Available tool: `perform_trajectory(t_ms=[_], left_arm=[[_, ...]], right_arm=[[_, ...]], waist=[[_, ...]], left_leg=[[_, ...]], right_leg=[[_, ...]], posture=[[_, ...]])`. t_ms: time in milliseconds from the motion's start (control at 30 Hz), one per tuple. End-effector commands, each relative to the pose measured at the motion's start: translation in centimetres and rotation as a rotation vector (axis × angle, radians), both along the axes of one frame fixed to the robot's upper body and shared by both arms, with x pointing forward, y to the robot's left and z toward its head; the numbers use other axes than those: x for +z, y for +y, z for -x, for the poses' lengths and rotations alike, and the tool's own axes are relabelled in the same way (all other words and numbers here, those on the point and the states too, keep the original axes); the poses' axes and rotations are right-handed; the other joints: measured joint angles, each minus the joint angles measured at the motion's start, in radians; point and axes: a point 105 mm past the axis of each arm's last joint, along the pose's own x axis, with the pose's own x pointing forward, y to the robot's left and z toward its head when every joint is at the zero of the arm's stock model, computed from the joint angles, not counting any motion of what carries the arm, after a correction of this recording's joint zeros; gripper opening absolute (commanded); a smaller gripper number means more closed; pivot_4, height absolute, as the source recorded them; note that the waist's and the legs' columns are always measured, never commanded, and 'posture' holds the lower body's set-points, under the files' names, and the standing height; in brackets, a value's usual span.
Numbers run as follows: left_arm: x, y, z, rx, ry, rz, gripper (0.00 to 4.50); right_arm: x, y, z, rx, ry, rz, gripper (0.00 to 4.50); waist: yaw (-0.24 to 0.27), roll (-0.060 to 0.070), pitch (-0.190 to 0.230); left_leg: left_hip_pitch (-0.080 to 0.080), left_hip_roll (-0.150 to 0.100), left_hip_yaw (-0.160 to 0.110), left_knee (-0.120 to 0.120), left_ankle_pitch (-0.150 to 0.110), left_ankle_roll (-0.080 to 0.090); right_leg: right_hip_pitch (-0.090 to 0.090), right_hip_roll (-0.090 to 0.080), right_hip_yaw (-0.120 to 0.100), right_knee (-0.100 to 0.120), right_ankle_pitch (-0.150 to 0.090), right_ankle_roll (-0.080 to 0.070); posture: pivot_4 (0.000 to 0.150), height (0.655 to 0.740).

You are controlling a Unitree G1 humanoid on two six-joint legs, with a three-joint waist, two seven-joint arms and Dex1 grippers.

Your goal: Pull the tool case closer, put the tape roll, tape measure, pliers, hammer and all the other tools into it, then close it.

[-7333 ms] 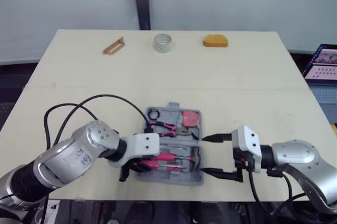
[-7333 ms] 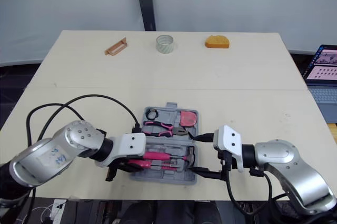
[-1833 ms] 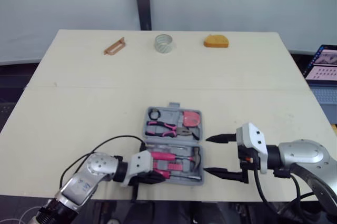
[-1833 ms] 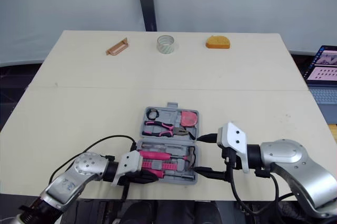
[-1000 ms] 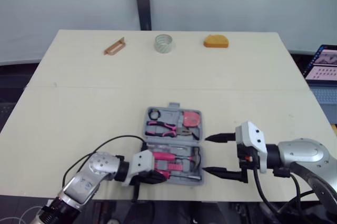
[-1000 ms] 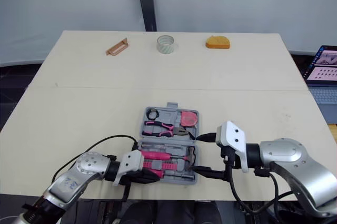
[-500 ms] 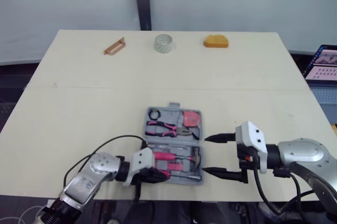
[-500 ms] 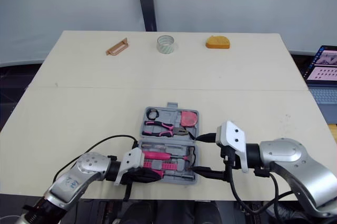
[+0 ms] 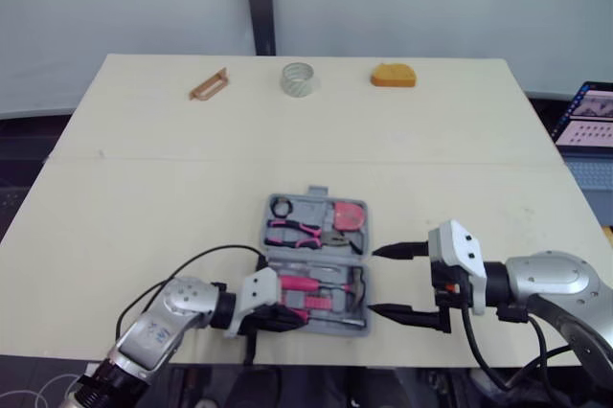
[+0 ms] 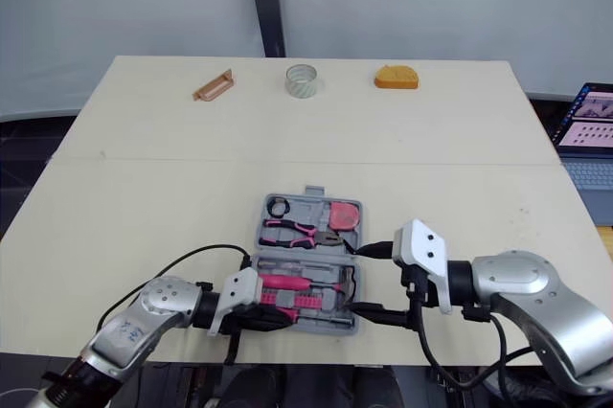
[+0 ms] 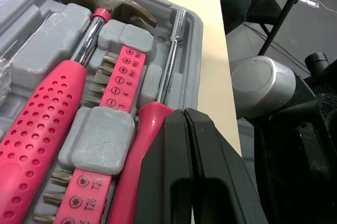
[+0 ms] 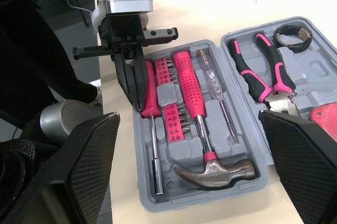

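The grey tool case (image 9: 315, 198) lies open near the table's front edge, holding pink pliers (image 9: 299, 233), a hammer (image 12: 210, 166), screwdrivers and bits. My left gripper (image 9: 285, 317) is shut, its fingers (image 11: 174, 145) pressed together over the pink screwdriver handle (image 11: 134, 182) in the case's near half. My right gripper (image 9: 386, 282) stands open just right of the case with nothing between its fingers. Along the far edge sit a clear cup (image 9: 297, 79), a slice of bread (image 9: 394, 75) and a brown flat tool (image 9: 208, 84).
A laptop (image 9: 589, 121) sits beyond the table's right edge. A black cable (image 9: 206, 260) loops over the table from my left arm. Bare tabletop (image 9: 316, 140) lies between the case and the far things.
Since the oldest frames my left arm has dropped low and drawn back toward the front edge, its gripper staying at the case's near half. The right gripper and case have hardly moved.
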Motion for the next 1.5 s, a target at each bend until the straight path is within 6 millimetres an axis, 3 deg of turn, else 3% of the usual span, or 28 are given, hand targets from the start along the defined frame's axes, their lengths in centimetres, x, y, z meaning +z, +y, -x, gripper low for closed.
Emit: perform_trajectory(t_ms=[33,267,433,1133,1500], left_arm=[[0.0,0.7,-1.0,0.059,-0.037,-0.023,0.07],[2.0,-0.4,0.2,0.011,0.009,0.085,0.07],[2.8,-0.4,-0.1,0.028,0.008,0.102,0.07],[-0.2,0.6,-0.3,0.047,0.000,-0.019,0.07],[2.5,-0.3,-0.7,0.048,0.005,0.115,0.07]], right_arm=[[1.1,0.0,0.3,0.012,-0.047,0.000,4.50],[1.0,0.0,0.3,0.014,-0.044,0.000,4.50],[1.0,0.0,0.4,0.015,-0.042,-0.001,4.50],[1.0,-0.2,0.5,0.011,-0.042,0.002,4.50],[1.0,-0.2,0.4,0.011,-0.040,0.004,4.50]], waist=[[0.000,0.000,0.000],[-0.001,0.000,0.000],[0.000,0.000,0.000],[0.000,0.000,0.000],[-0.001,0.000,0.000]], left_leg=[[0.000,0.000,0.000,0.000,0.000,0.000],[0.000,0.000,0.000,0.000,0.000,0.000],[0.000,0.000,0.000,0.000,0.000,0.000],[0.000,0.000,0.000,0.000,0.000,0.000],[0.000,0.000,0.000,0.000,0.000,0.000]], right_leg=[[0.000,0.000,0.000,0.000,0.000,0.000],[0.000,0.000,0.000,0.000,0.000,0.000],[0.000,0.000,0.000,0.000,0.000,0.000],[0.000,0.000,0.000,0.000,0.000,0.000],[0.000,0.000,0.000,0.000,0.000,0.000]], posture=[[0.150,0.7400],[0.150,0.7400],[0.150,0.7400],[0.150,0.7400],[0.150,0.7400]])
